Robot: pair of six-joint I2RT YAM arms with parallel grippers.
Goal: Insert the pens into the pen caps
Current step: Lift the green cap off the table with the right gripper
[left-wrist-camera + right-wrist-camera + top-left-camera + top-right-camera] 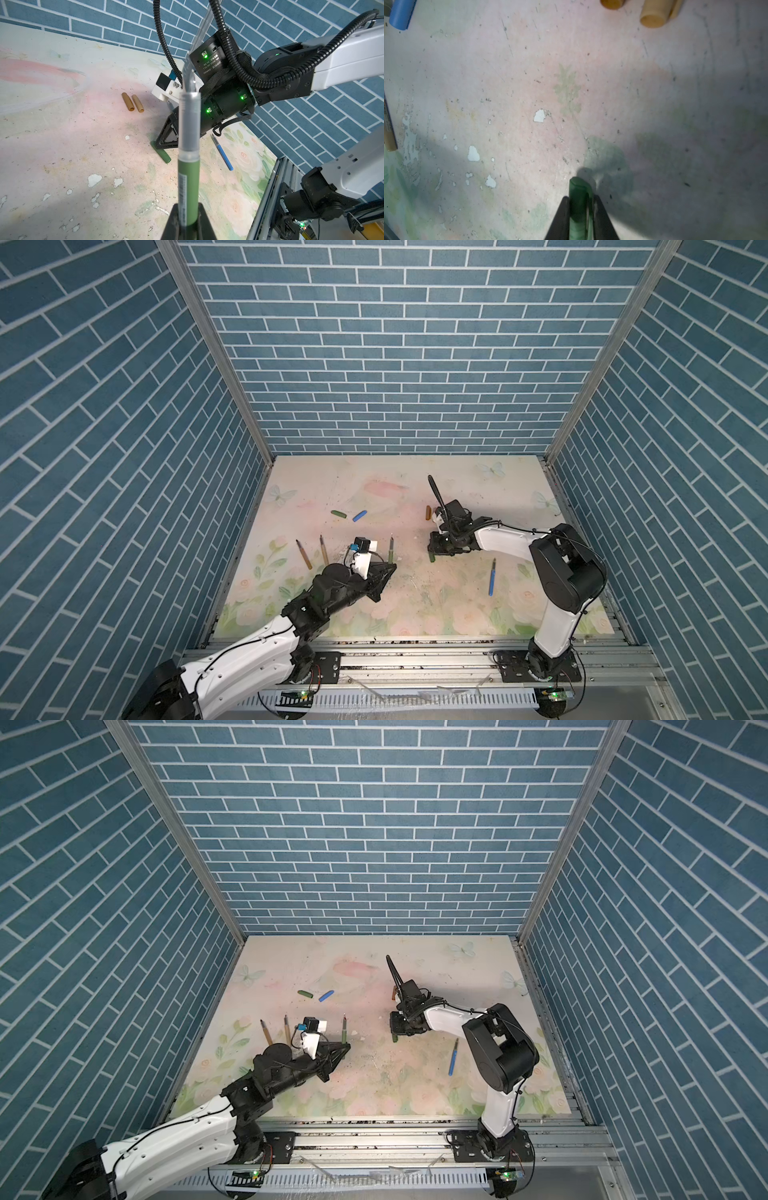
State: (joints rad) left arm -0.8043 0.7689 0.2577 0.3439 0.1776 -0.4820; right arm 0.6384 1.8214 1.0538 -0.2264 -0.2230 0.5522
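Note:
My left gripper point(187, 220) point(390, 566) is shut on a dark green pen point(188, 187) point(391, 549) by its back end. The pen's clear front section and tip point up and away. My right gripper point(580, 197) point(432, 549) is part open around a green pen cap point(578, 199) point(163, 154) point(432, 556), low over the mat to the right of the held pen. Lying on the mat are a green cap point(338, 514), a blue cap point(360, 515), an amber cap point(428, 513) and a tan cap point(654, 16). An orange-brown pen point(304, 554), a tan pen point(323, 551) and a blue pen point(492, 576) also lie there.
The floral mat point(374, 614) is worn, with white chipped patches. Blue brick walls point(395, 364) close in the back and both sides. An aluminium rail point(415, 659) with the arm bases runs along the front edge. A black cable loop point(436, 493) rises above the right wrist.

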